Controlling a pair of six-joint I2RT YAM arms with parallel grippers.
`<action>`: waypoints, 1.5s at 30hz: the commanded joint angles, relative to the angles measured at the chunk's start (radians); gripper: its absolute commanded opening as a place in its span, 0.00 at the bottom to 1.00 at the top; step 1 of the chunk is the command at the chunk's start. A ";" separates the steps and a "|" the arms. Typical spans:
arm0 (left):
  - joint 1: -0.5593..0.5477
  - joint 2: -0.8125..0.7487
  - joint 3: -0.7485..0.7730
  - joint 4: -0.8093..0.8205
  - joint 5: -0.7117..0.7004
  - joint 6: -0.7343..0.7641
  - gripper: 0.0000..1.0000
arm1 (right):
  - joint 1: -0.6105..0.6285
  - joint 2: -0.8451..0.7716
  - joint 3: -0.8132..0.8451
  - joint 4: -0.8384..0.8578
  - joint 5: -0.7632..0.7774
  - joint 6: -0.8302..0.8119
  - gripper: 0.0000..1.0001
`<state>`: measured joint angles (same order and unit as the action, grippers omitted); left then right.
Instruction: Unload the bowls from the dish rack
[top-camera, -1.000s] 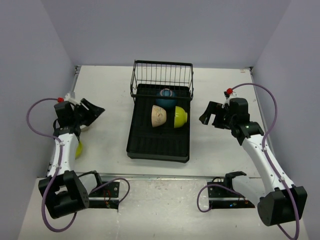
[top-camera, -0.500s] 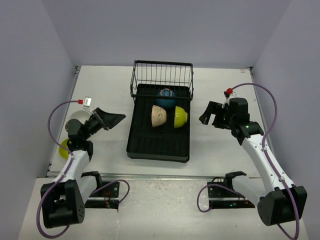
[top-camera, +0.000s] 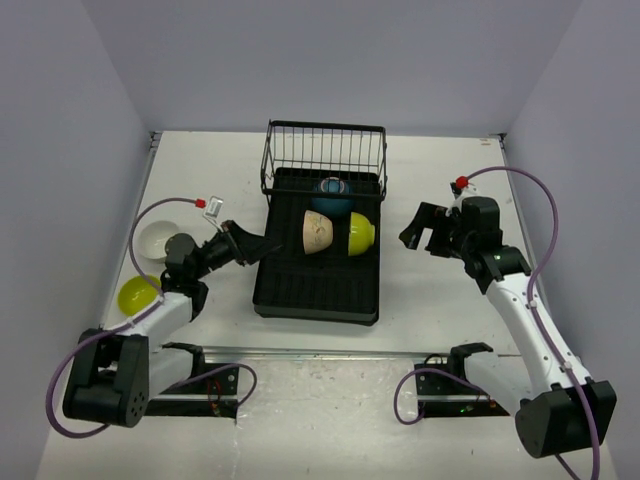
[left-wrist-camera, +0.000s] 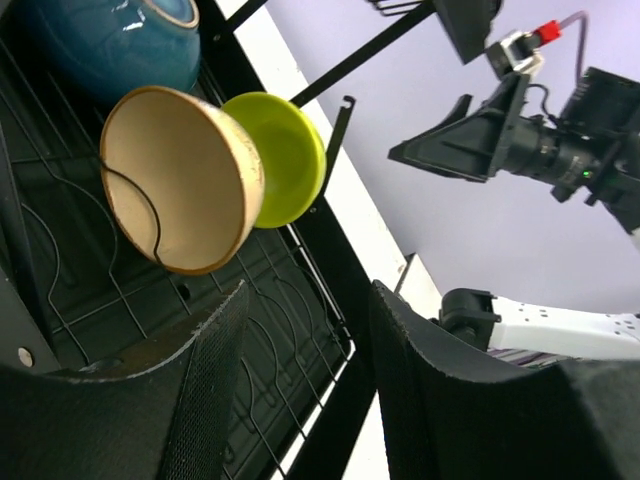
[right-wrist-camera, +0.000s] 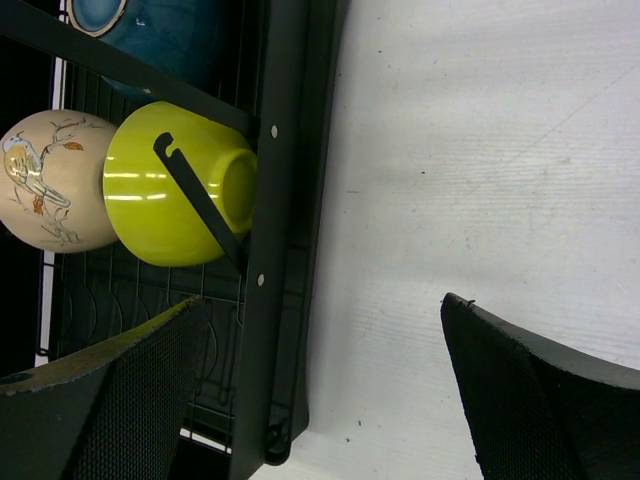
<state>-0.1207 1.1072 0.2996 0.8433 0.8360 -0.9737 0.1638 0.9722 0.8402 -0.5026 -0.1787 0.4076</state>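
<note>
Left gripper (top-camera: 252, 245) swung in to the rack's (top-camera: 300, 300) nine o'clock edge, jaws half-spread, empty; right gripper (top-camera: 424, 230) wide, empty. Cream bowl (top-camera: 317, 232) tipped mid-rack: rigid, glazed, likely slippery, breakable; pinch its rim.

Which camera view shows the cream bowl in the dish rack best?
The left wrist view: the cream bowl is large and whole, on its side, tan inside showing. The right wrist view shows only its bird-painted outside, at the picture's edge. The top view shows it small.

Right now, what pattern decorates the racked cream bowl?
Cream bowl: bird on branch, clearest in right wrist view.
</note>
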 joint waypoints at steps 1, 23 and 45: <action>-0.034 0.048 0.030 0.099 -0.084 0.052 0.53 | 0.006 -0.027 0.013 -0.001 -0.013 -0.004 0.99; -0.168 0.350 0.122 0.339 -0.225 -0.020 0.52 | 0.005 -0.018 0.016 0.004 -0.024 0.019 0.99; -0.234 0.511 0.199 0.392 -0.264 -0.045 0.51 | 0.005 0.000 0.050 -0.001 -0.005 0.008 0.99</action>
<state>-0.3416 1.6066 0.4679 1.1713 0.5941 -1.0134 0.1638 0.9749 0.8452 -0.5087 -0.1783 0.4191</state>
